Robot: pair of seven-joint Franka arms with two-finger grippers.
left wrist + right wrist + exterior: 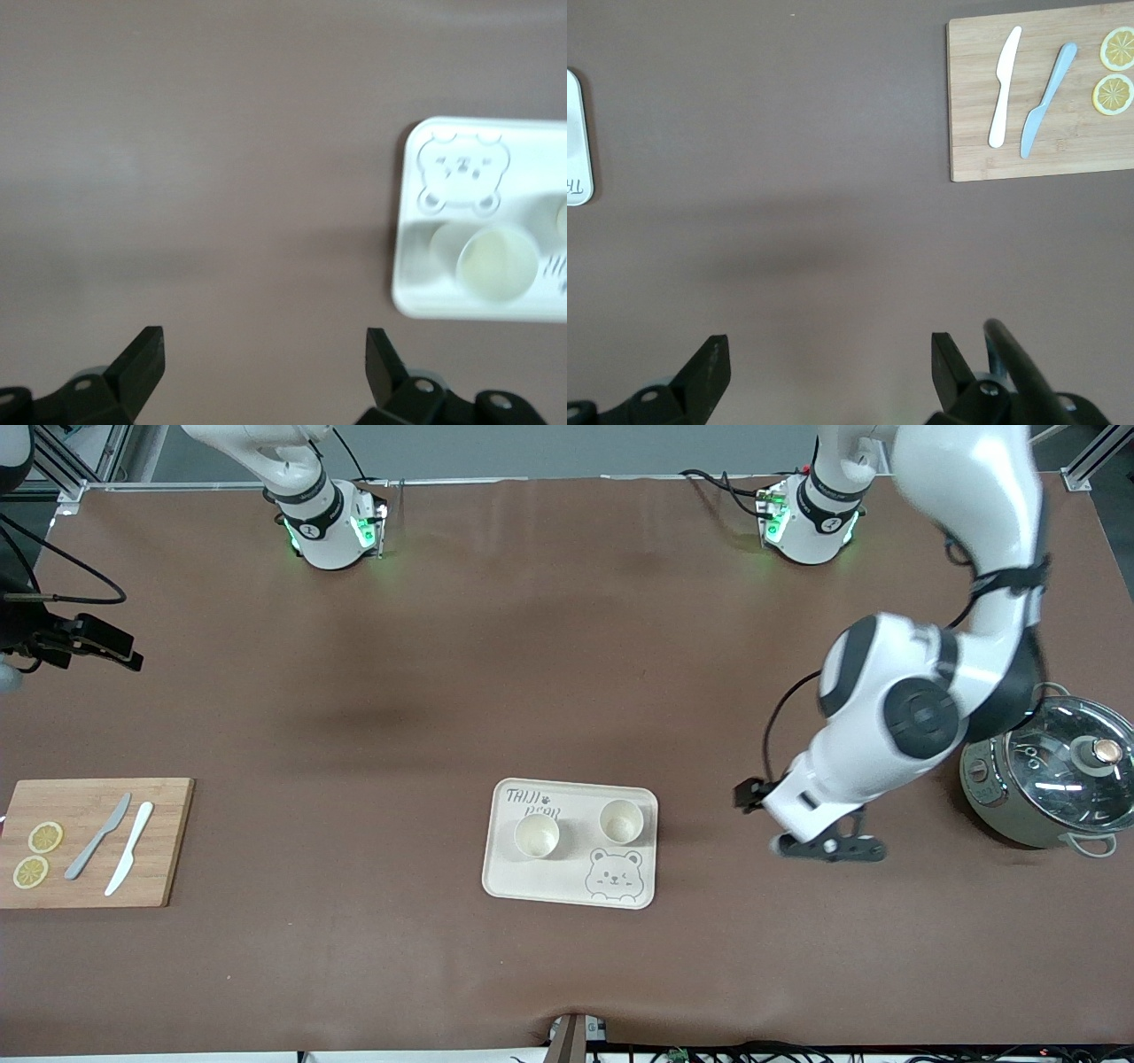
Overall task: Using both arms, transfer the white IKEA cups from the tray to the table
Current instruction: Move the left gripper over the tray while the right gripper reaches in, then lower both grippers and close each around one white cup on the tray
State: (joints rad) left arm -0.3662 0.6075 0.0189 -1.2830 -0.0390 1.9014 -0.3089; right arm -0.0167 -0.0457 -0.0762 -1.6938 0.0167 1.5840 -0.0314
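Right now both white IKEA cups sit upright on the tray (542, 886): one cup (537, 836) toward the right arm's end, the other cup (621, 821) toward the left arm's end and a touch farther from the front camera. Neither has been lifted yet.

Our left hand (828, 849) hangs well above bare table (567, 646) just beside the tray, on the left arm's end, empty with its fingers (142, 359) spread wide. Our right hand (828, 367) is high over the right arm's end of the table, also empty and wide open; in the front view only its edge shows.

To do this step well, we would judge that the left hand should slide over the nearer cup, centre the jaws around its rim, come straight down and close gently, since the tapered wall could slip. The cups stand close together, so we should keep the outer finger clear of the neighbour and of the tray's raised lip.

Elsewhere, a lidded pot (1054, 779) stands close by the left arm's elbow and could be bumped. A cutting board (159, 841) with two knives (115, 846) and lemon slices (37, 855) lies well apart.
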